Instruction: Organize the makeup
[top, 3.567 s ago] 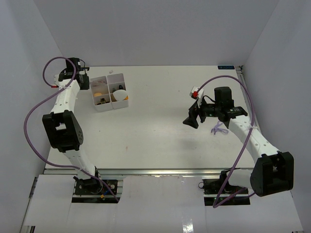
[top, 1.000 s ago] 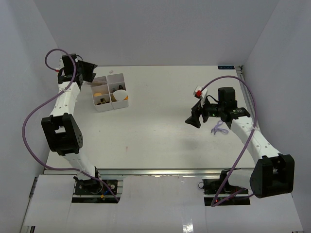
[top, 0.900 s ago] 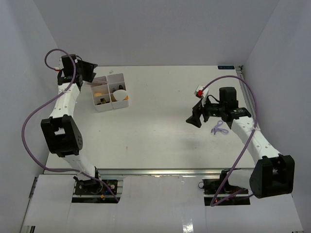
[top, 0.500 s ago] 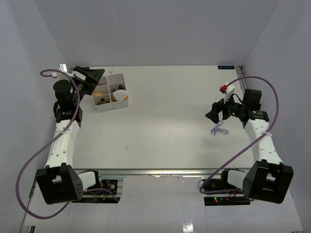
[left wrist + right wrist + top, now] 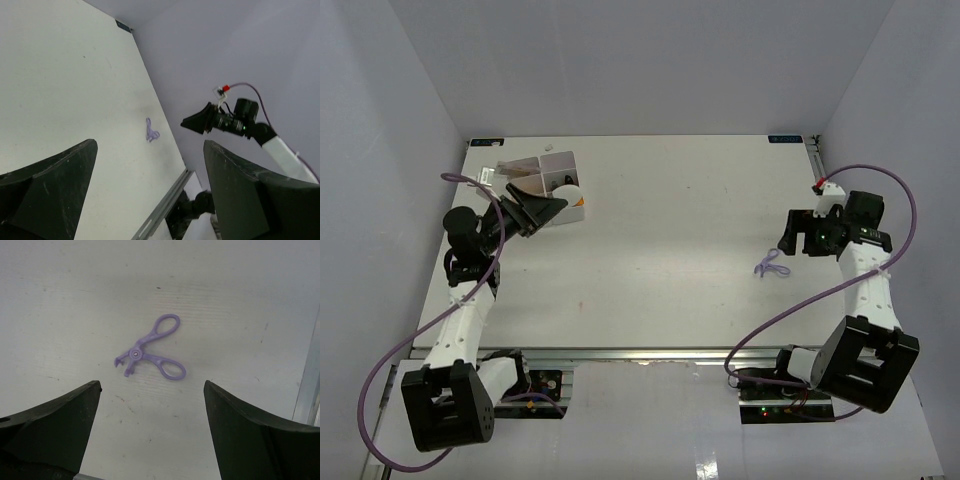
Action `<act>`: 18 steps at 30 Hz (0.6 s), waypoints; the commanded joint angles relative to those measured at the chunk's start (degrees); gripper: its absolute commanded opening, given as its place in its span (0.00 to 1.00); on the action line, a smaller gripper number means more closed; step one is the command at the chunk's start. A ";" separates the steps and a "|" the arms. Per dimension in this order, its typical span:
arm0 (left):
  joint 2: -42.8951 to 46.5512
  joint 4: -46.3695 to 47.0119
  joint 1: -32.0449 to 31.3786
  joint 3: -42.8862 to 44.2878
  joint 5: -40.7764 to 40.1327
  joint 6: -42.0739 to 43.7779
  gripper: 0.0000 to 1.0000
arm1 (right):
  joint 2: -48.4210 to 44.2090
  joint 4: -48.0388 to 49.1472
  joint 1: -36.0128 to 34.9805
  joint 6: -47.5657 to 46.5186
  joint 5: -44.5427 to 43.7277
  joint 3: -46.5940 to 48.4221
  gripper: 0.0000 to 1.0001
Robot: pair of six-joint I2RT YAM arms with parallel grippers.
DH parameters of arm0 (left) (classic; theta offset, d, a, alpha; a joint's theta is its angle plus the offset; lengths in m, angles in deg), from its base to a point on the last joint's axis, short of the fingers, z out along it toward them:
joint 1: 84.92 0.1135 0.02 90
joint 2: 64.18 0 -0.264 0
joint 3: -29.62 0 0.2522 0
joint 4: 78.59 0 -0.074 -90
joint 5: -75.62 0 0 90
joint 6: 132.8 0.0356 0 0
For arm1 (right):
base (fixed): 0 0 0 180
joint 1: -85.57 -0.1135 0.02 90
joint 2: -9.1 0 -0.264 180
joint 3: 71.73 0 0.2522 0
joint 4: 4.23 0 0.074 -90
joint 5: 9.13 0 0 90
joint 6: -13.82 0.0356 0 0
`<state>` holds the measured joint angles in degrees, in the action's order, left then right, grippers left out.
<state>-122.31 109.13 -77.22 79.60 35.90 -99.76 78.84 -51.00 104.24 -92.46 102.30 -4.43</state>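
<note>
The makeup lies in the white compartmented box [image 5: 558,162] at the table's back left. Of it I see only a white cap with a bit of orange [image 5: 573,194]; the rest is too small to tell or hidden. My left gripper [image 5: 548,206] hangs open over the box's near side, covering part of it, with nothing between its fingers. In the left wrist view the left gripper [image 5: 150,145] faces across the table. My right gripper [image 5: 788,236] is open and empty at the right edge. In the right wrist view the right gripper [image 5: 152,384] looks down at the table.
A small purple scissor-shaped tool [image 5: 770,265] lies on the table just left of the right gripper. It shows as the purple tool [image 5: 150,350] ahead of the right fingers and as the purple tool [image 5: 151,131] far off. A metal rail [image 5: 650,353] runs along the near edge.
Both arms have drawn back. The left gripper opened and swung from left of the box to above its near side. The right gripper moved right, away from the table's middle.
</note>
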 commanded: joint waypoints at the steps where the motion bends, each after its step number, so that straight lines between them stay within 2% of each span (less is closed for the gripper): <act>1: 6.83 3.72 -2.50 -2.47 9.31 6.43 0.98 | 3.48 -4.63 6.10 4.50 2.78 1.36 0.92; 4: 8.67 3.62 -4.30 -4.33 10.02 9.46 0.98 | 7.34 -7.03 8.92 5.51 6.49 1.94 0.95; 9: 9.40 1.72 -6.58 -4.49 12.23 12.57 0.98 | 13.12 -7.14 9.72 6.77 9.70 0.85 0.75; 18: 11.93 0.03 -9.04 -6.25 12.00 16.06 0.98 | 20.85 -4.42 9.72 11.71 9.19 1.32 0.58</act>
<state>-112.01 108.99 -85.10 74.60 46.58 -86.88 96.34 -56.68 113.84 -83.85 110.54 -4.41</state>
